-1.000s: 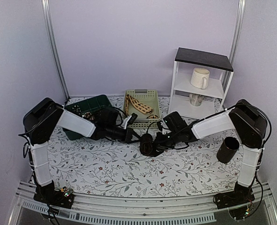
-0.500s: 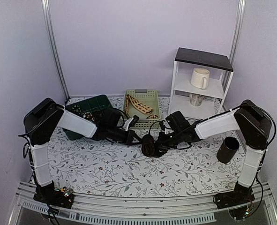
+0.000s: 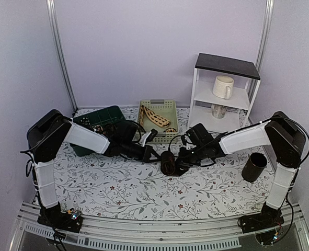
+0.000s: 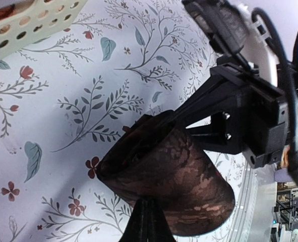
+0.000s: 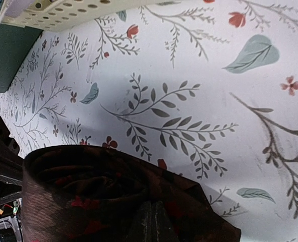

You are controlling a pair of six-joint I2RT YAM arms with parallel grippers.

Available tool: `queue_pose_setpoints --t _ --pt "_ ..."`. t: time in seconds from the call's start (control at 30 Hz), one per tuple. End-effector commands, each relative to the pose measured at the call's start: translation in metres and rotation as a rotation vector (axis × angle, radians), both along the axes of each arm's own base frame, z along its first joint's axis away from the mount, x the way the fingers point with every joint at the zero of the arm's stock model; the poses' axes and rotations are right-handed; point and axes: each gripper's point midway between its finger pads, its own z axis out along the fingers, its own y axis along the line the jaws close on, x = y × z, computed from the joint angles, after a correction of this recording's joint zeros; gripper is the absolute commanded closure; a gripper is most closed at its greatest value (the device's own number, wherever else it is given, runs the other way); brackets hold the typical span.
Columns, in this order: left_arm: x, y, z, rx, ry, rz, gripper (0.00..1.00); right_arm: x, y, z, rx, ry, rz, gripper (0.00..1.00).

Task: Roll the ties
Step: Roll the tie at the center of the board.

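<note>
A dark brown-black tie (image 3: 169,162) is wound into a thick roll on the floral tablecloth at mid-table. My left gripper (image 3: 155,155) meets it from the left and my right gripper (image 3: 179,159) from the right. In the left wrist view the roll (image 4: 174,181) fills the middle, and my left gripper (image 4: 147,207) is shut with its tips pinching the roll's near edge. In the right wrist view my right gripper (image 5: 153,210) is shut with the roll's fabric (image 5: 103,196) folded around its tips. A beige tie (image 3: 155,117) lies in the pale basket.
A pale green basket (image 3: 167,107) and a dark green bin (image 3: 104,113) holding small coiled ties (image 3: 96,127) stand behind the arms. A black cup (image 3: 254,167) stands at the right. A white shelf (image 3: 225,97) with two mugs stands at the back right.
The rolled tie and both grippers have shifted a little to the right on the cloth. The right arm's elbow has swung further right.
</note>
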Motion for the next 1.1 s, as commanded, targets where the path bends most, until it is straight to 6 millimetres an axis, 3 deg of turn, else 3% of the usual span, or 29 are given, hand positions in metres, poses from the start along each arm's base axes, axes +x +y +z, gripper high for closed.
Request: queue_pose_setpoints --t 0.0,0.27,0.53,0.7,1.07 --pt "-0.002 -0.009 0.007 -0.007 -0.016 -0.023 1.00 0.003 -0.011 0.019 -0.020 -0.049 -0.027 1.00" --pt "-0.004 -0.010 0.009 -0.003 -0.017 -0.025 1.00 0.001 -0.016 0.028 -0.014 -0.070 -0.036 1.00" --pt "-0.006 -0.016 0.015 -0.011 -0.015 -0.032 1.00 -0.016 0.004 0.030 0.109 -0.019 0.029 1.00" --pt "-0.008 -0.020 0.020 -0.015 -0.010 -0.042 1.00 -0.016 0.011 0.024 0.141 -0.007 0.042 1.00" --pt "-0.010 -0.023 0.020 0.007 -0.006 -0.028 1.00 -0.007 -0.004 0.008 0.074 -0.027 -0.005 1.00"
